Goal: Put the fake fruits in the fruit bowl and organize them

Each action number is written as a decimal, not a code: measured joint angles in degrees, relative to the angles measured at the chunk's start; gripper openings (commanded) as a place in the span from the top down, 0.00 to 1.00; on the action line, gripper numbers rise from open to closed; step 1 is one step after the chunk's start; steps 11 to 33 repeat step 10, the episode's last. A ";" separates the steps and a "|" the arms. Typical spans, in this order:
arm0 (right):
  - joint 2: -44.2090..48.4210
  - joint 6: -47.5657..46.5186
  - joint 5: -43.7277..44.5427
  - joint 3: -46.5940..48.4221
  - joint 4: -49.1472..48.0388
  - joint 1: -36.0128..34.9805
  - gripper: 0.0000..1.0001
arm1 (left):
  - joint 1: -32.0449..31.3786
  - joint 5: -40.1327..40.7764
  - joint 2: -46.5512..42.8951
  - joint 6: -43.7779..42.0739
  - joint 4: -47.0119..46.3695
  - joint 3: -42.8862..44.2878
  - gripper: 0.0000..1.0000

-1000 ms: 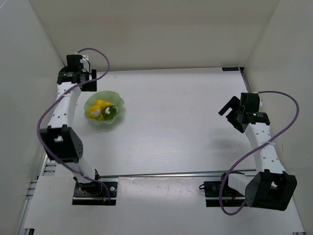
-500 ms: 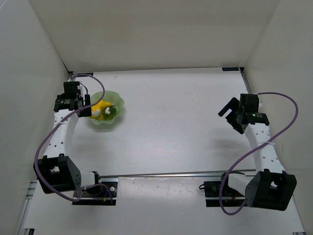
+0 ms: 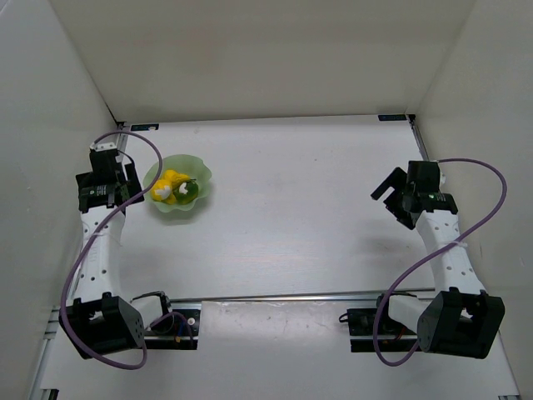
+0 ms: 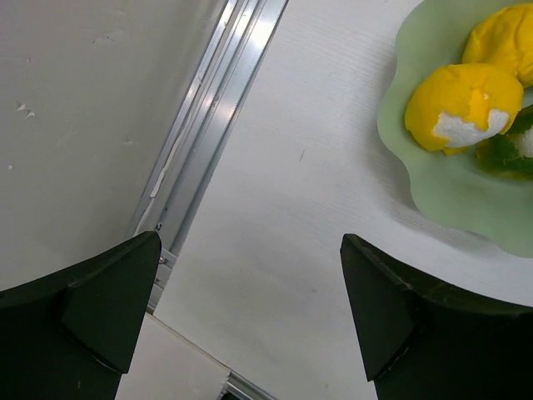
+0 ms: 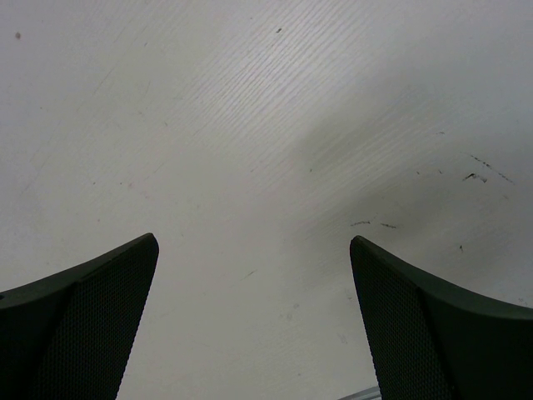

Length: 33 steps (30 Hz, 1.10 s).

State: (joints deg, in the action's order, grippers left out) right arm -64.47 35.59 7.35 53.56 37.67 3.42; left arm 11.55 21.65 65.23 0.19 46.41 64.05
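Observation:
The pale mint-green fruit bowl (image 3: pixel 198 173) stands at the left of the table. In it lie the yellow pear (image 3: pixel 170 177), the yellow-and-white piece (image 3: pixel 166 193) and the dark green fruit (image 3: pixel 191 191). My left gripper (image 3: pixel 127 185) is open and empty, just left of the bowl and apart from it. In the left wrist view (image 4: pixel 250 240) the bowl (image 4: pixel 433 200) is at the upper right with the yellow-and-white piece (image 4: pixel 462 104), the pear (image 4: pixel 504 42) and the green fruit (image 4: pixel 512 150). My right gripper (image 3: pixel 393 198) is open and empty over bare table at the right (image 5: pixel 251 242).
An aluminium rail (image 4: pixel 208 125) runs along the left wall beside the left gripper. White walls enclose the table on the left, back and right. Another rail (image 3: pixel 275 296) crosses the near edge by the arm bases.
My left arm has swung from behind the bowl to its left side, nearer the left wall. The fruits and bowl have stayed put. The right arm has not moved.

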 measured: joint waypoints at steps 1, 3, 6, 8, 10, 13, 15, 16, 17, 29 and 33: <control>0.00 0.02 0.00 -0.11 -0.02 0.00 0.00 | 0.00 0.02 0.00 0.13 -0.02 0.00 0.00; 0.00 0.02 0.00 -0.15 -0.02 0.00 0.00 | 0.00 0.02 0.00 0.33 -0.02 0.00 0.00; 0.00 0.02 0.00 -0.20 -0.04 0.00 0.00 | 0.00 0.26 0.00 0.72 -0.04 0.00 0.00; 0.00 0.02 0.00 -0.50 -0.09 0.00 0.00 | 0.20 0.28 0.00 0.87 -0.04 0.00 0.00; 0.00 0.02 0.00 -0.96 0.00 0.00 0.00 | 0.50 0.04 -0.02 0.98 -0.04 0.00 0.00; 0.00 0.02 0.00 -0.96 0.00 0.00 0.00 | 0.50 0.04 -0.02 0.98 -0.04 0.00 0.00; 0.00 0.02 0.00 -0.96 0.00 0.00 0.00 | 0.50 0.04 -0.02 0.98 -0.04 0.00 0.00; 0.00 0.02 0.00 -0.96 0.00 0.00 0.00 | 0.50 0.04 -0.02 0.98 -0.04 0.00 0.00; 0.00 0.02 0.00 -0.96 0.00 0.00 0.00 | 0.50 0.04 -0.02 0.98 -0.04 0.00 0.00; 0.00 0.02 0.00 -0.96 0.00 0.00 0.00 | 0.50 0.04 -0.02 0.98 -0.04 0.00 0.00; 0.00 0.02 0.00 -0.96 0.00 0.00 0.00 | 0.50 0.04 -0.02 0.98 -0.04 0.00 0.00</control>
